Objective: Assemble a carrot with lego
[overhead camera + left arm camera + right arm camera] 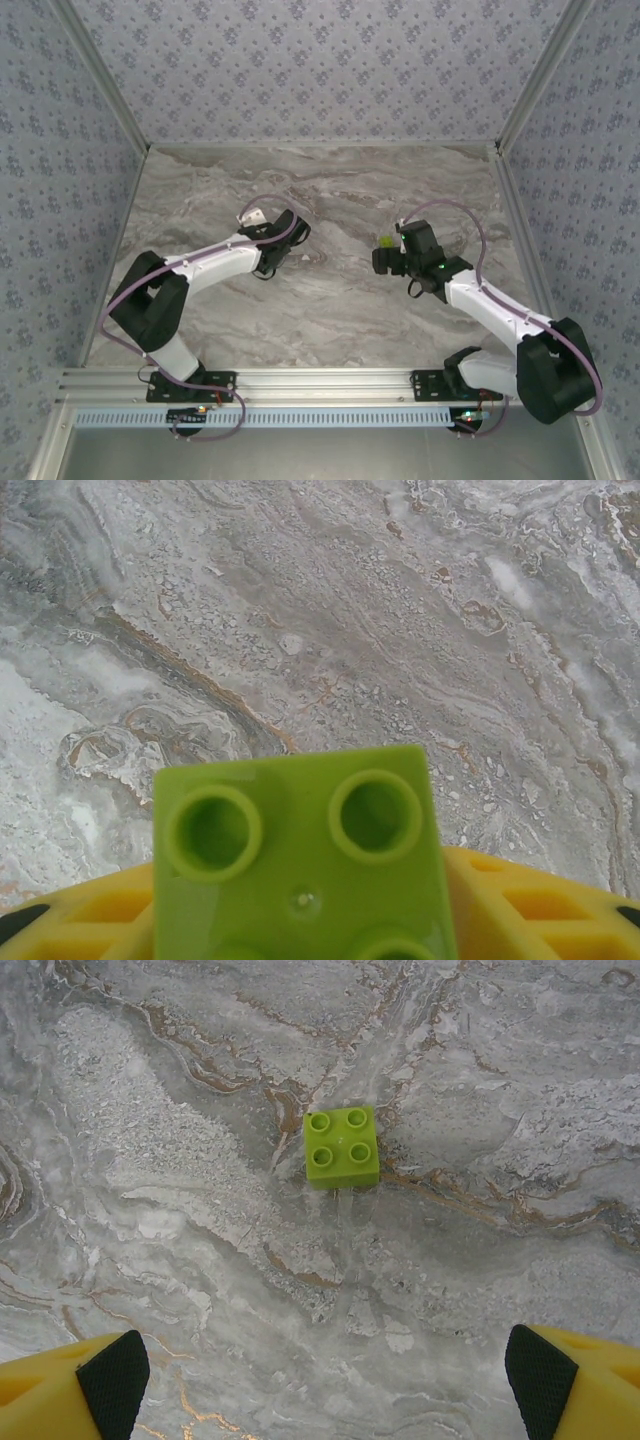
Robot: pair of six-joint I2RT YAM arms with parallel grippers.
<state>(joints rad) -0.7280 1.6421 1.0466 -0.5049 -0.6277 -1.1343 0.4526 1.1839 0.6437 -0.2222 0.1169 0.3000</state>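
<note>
Left claw (300,935) is clamped on a glossy lime brick (300,850); right claw (320,1380) gapes apart; upper-centre, a square four-stud brick (342,1147) on marbled worktop (150,1210).

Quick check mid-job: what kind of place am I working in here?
Likely a purpose-built robot test booth, not a home: patterned panel walls enclose a marble-look table, and the left arm and right arm bolt to an aluminium rail at its near edge.
</note>
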